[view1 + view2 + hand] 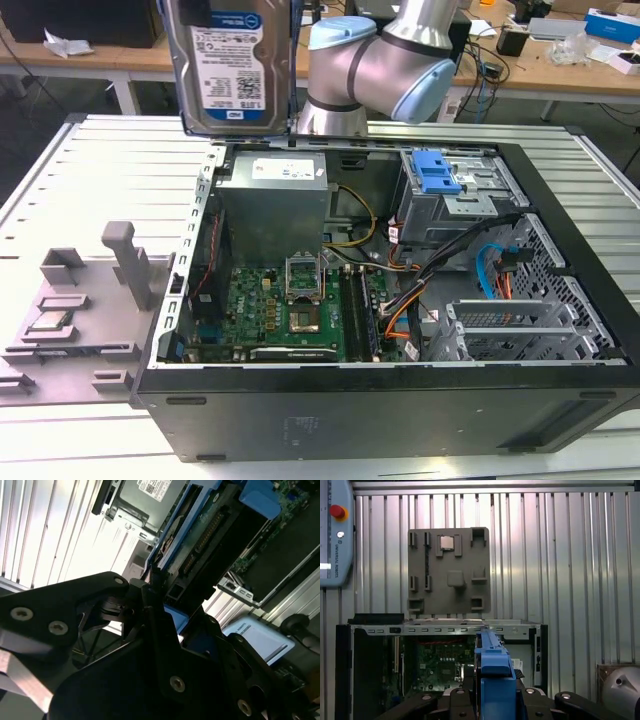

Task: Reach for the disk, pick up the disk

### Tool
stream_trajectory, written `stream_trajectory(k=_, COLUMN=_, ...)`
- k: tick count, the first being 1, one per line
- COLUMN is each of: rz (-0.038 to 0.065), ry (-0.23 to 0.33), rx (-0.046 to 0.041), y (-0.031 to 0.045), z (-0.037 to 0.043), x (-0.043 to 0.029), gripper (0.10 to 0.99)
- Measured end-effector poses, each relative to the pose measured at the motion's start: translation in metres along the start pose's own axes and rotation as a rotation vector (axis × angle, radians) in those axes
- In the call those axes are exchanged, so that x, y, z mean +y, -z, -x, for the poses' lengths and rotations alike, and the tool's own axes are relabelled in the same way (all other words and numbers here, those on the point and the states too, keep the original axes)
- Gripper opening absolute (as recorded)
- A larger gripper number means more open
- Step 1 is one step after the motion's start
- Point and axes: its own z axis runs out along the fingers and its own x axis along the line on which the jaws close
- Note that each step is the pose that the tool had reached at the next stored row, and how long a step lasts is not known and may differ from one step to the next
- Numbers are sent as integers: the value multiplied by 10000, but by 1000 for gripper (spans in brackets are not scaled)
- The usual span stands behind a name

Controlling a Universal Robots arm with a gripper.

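Observation:
The disk, a silver hard drive with a white-and-blue label and a blue bracket, hangs in the air above the back left corner of the open computer case. In the first wrist view its blue bracket edge stands upright between my black fingers, high above the case. In the second wrist view the disk's underside with its circuit board runs away from my gripper. My gripper is shut on the disk.
Inside the case lie the motherboard, a grey power supply and a drive cage with a blue latch. A grey fixture plate holding a small processor chip lies at the exterior view's left. The arm stands behind the case.

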Motion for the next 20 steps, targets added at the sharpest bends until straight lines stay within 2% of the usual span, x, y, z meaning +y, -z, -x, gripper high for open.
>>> stream_trajectory(k=6, rz=0, ry=-2, rx=0, y=9, z=11, x=-212, gripper=365)
stream_trajectory(k=10, rz=0, ry=0, rx=0, y=20, z=24, x=-471, gripper=365)
stream_trajectory(k=14, rz=0, ry=0, rx=0, y=26, z=31, x=-605, gripper=365)
stream_trajectory(k=18, rz=0, ry=-1, rx=-1, y=36, z=43, x=-854, gripper=365)
stream_trajectory(k=20, rz=0, ry=-2, rx=0, y=39, z=47, x=-928, gripper=365)
